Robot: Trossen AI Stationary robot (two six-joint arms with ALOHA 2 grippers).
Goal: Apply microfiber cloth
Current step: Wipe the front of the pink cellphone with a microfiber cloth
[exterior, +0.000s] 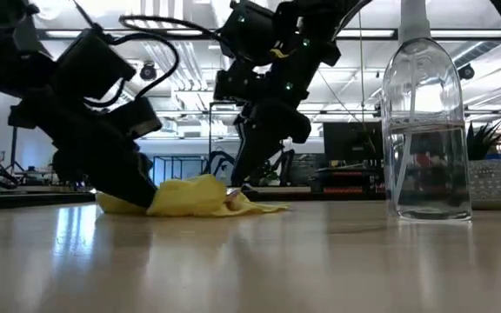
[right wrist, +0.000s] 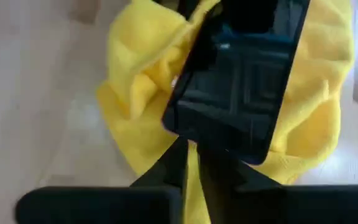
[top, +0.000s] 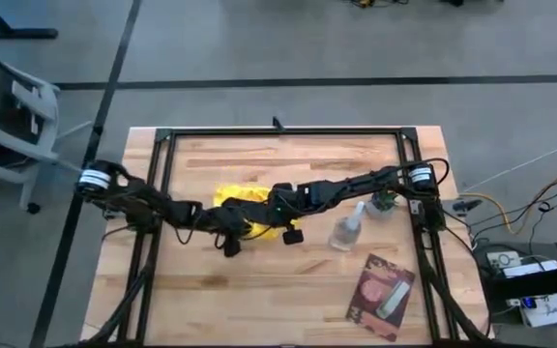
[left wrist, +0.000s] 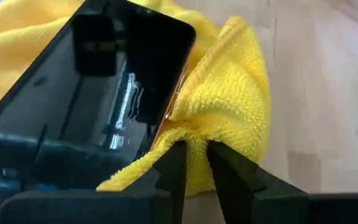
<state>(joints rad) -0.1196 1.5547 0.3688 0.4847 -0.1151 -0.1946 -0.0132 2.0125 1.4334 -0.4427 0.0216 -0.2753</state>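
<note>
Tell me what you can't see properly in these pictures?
- High view: much of the yellow cloth is hidden by both arms.
- Wrist views: a black glossy slab covers the cloth's middle; what it is stays unclear.
- Low view: the bottle's top is cut off.

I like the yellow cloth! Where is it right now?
In the high view the yellow cloth lies near the middle of the wooden table, bunched under a dark phone between both arms' tools, left of the clear spray bottle.
</note>
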